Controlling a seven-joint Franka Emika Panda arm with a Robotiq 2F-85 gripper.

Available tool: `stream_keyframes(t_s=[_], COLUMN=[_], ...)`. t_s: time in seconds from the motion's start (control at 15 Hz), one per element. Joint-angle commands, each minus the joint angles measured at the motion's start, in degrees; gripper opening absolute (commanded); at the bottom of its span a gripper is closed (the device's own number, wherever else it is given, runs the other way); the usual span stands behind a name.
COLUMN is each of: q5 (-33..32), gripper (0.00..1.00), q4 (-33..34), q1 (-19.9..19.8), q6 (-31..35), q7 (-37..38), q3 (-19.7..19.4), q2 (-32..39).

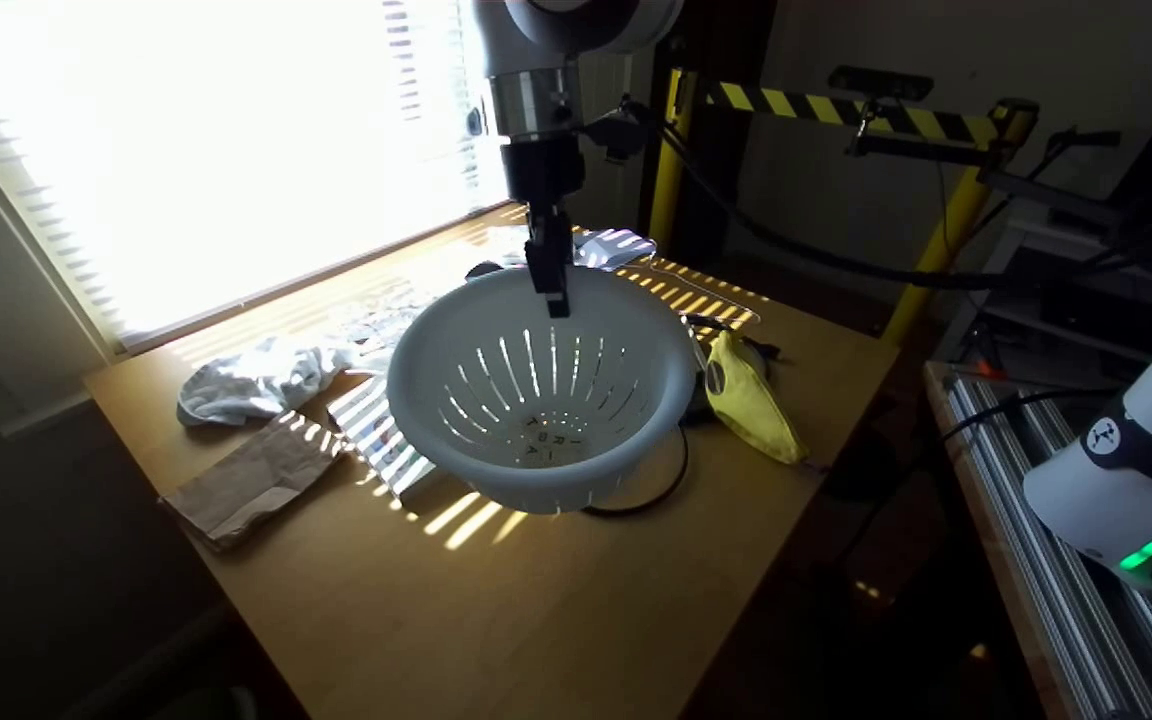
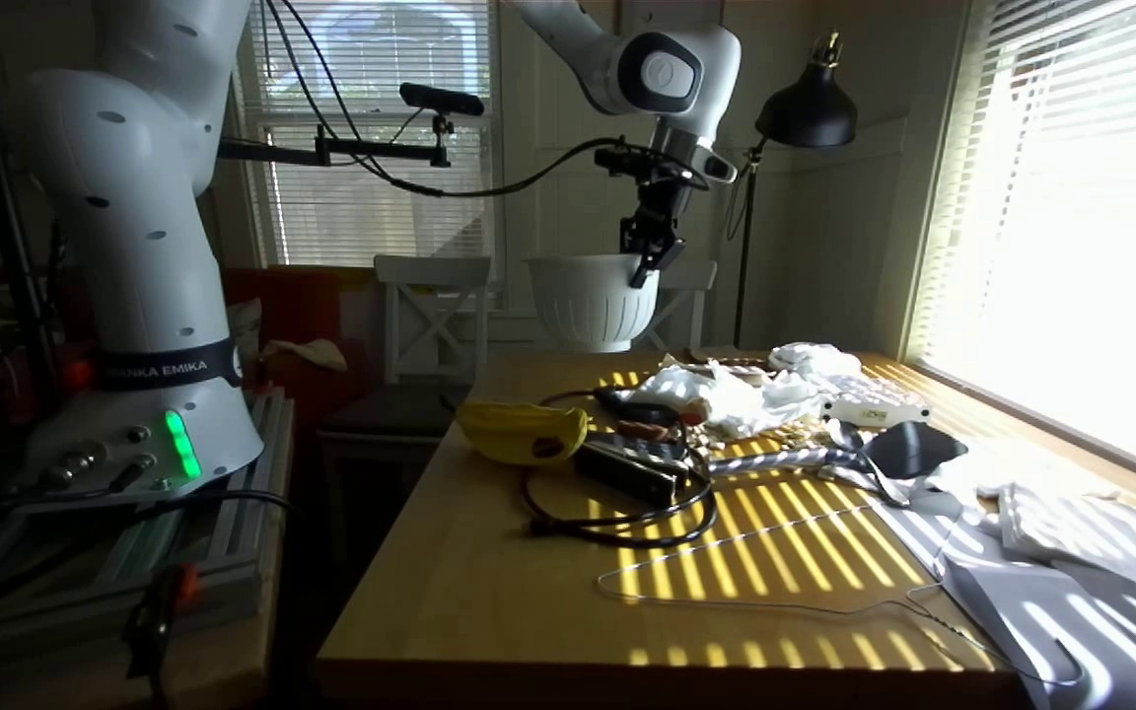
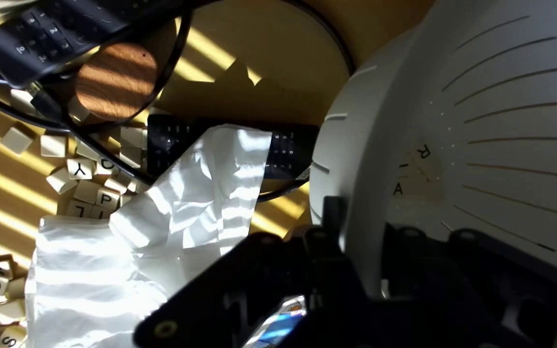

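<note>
The gripper [image 3: 365, 232] is clamped on the rim of a white colander [image 2: 590, 301], one finger [image 3: 334, 212] against the outside wall and the opposite one inside the bowl. The colander is held open side up and clear of the worktop [image 1: 496, 620], with dark letters [image 1: 548, 438] showing on its floor; in an exterior view it appears just above the far edge, nearer the robot-side edge than the window-side one. A banana-shaped yellow item [image 2: 521, 434] lies by the robot-side edge, with a blocky black device [image 2: 627, 471] and a looped black cable [image 3: 180, 48] just beside it. In the wrist view, lettered cubes [image 3: 80, 168], a wooden disc [image 3: 116, 81] and a crumpled white plastic bag [image 3: 191, 193] lie on the worktop below, off to the bowl's side. In an exterior view, a brown paper bag [image 1: 251, 480] lies along the left edge, and a crumpled pale cloth [image 1: 256, 382] sits between it and the window-side edge, close to the left corner.
</note>
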Motion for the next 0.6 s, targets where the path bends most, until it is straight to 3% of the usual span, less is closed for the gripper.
stream_keyframes(t_s=[0.0, 0.27, 0.53], q5=[-0.8, 1.5, 9.0], gripper=[0.03, 0.03, 0.03], q4=[-10.4, -11.6, -7.7], q1=[0.7, 0.8, -1.2], q6=[6.1, 11.0, 7.1], q7=[-2.0, -3.0, -8.3], q3=[0.7, 1.9, 4.0], q2=[-6.0, -4.8, -1.6])
